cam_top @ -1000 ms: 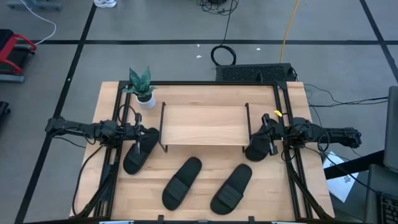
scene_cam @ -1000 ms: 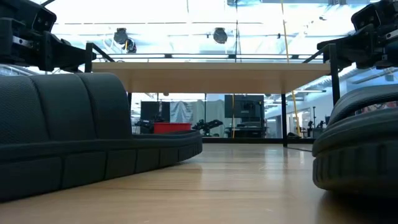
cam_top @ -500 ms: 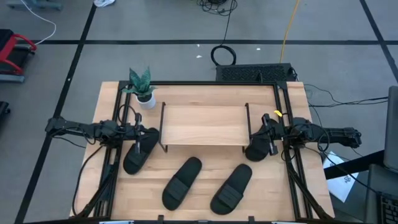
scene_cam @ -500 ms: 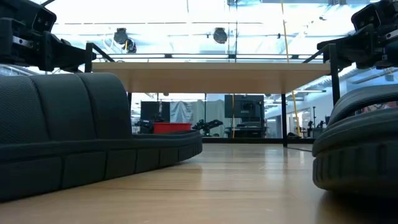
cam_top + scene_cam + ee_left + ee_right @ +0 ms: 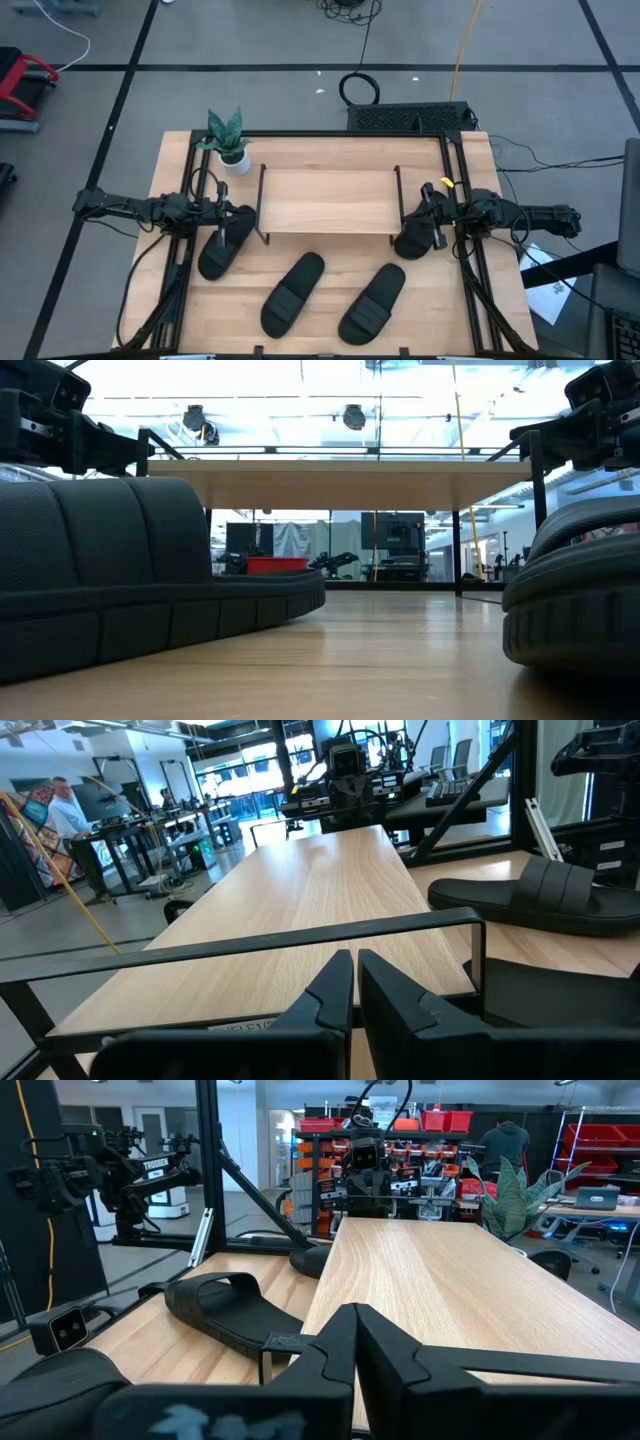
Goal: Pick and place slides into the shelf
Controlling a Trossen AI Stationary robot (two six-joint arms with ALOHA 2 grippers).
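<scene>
I judged nothing was shelved yet: my left hand and right hand, both pressed together, hovered over two slides flanking the shelf, so next each needed spreading and lowering.

The four slides are matte black; the shelf has a light wood top and black frames.

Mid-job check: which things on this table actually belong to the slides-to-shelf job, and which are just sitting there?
Part of the job:
four matte black slide sandals
low light-wood shelf on black metal frames
left pincer and right pincer, both shut at the shelf's ends

Just lying about:
small green potted plant in a white pot
</scene>
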